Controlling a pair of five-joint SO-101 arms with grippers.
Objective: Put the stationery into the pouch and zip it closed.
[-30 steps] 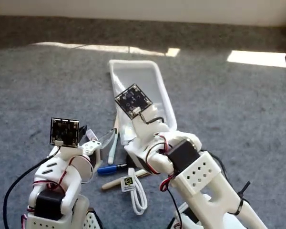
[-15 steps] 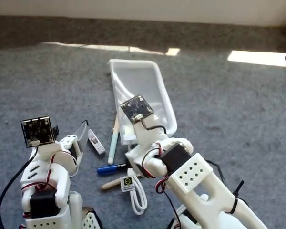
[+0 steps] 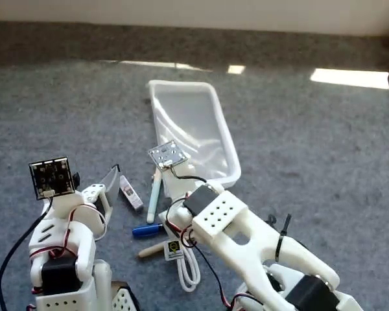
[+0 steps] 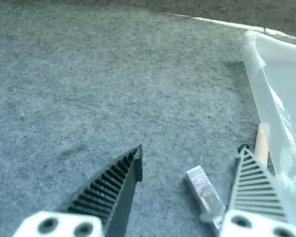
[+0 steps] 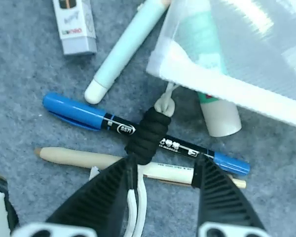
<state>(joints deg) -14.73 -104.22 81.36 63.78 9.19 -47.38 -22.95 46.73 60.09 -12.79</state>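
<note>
Grey carpet [image 3: 65, 116] carries the pouch [image 3: 188, 116], its near end hidden from above by the right arm [image 3: 246, 233], whose right gripper [image 5: 165, 165] gapes over the blue pen [image 5: 74, 111], while the left gripper [image 4: 191, 150] spreads wide near a small box [image 4: 204, 190].

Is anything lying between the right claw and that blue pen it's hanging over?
Yes. A black cord pull, tied to the pouch's corner, lies across the middle of the blue pen, right under the open right claw. A beige pencil lies close alongside the pen too.
</note>
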